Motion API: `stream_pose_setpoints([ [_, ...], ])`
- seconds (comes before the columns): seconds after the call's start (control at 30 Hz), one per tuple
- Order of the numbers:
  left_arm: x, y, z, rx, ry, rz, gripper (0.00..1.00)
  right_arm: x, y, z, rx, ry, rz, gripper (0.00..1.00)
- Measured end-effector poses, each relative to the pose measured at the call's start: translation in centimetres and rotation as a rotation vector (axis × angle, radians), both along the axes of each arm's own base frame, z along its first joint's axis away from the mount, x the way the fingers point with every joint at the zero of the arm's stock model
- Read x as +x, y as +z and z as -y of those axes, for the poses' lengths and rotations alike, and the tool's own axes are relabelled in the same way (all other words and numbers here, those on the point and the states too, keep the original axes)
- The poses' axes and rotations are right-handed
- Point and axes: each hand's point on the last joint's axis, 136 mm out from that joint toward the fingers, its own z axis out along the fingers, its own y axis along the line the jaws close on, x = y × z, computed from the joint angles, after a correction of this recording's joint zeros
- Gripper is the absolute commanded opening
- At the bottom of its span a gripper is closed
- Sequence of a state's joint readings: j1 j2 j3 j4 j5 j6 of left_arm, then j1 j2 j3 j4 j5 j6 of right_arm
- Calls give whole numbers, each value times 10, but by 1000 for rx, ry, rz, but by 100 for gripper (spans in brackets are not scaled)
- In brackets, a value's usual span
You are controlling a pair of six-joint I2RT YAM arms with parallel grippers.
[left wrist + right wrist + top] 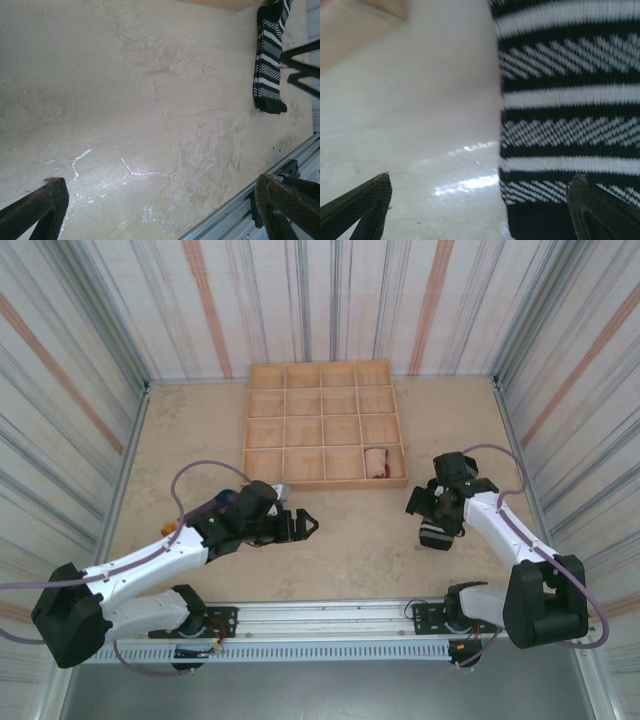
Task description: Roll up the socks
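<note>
The black-and-white striped sock (437,536) lies flat on the table at the right, below my right gripper (430,512). In the right wrist view the sock (570,115) takes up the right half. My right gripper (480,212) is open just above it, with the right fingertip (597,207) over the sock's black end and the left one over bare table. My left gripper (303,524) hangs open over bare table at the centre left, and its wrist view shows the striped sock (267,60) far off. A rolled peach sock (376,462) sits in the tray's near-right compartment.
The wooden grid tray (325,425) stands at the back centre, and its other compartments look bare. A metal rail (330,618) runs along the near edge. Striped walls enclose the table on three sides. A bit of purple-blue shows under the left arm (228,496).
</note>
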State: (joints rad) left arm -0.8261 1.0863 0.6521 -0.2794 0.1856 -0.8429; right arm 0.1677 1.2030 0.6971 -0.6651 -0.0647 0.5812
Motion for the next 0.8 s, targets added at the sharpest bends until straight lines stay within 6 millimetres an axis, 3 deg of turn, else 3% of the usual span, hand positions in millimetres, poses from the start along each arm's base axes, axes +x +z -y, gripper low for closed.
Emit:
stream_pose_setpoints([
  [0.2,0,0,0,-1,2,-3,98,-18,-27,-6,55,-24,-39,92],
  [0.4,0,0,0,-3,7,-8,98,-6,-26,-25,139,-2,43,92],
  [0.6,-1,-1,0,1,7,-6,98,-4,-23,-65,188,109,103,92],
  [0.8,0,-2,-1,2,23,-13,98,-15,-20,-113,250,208,133,92],
])
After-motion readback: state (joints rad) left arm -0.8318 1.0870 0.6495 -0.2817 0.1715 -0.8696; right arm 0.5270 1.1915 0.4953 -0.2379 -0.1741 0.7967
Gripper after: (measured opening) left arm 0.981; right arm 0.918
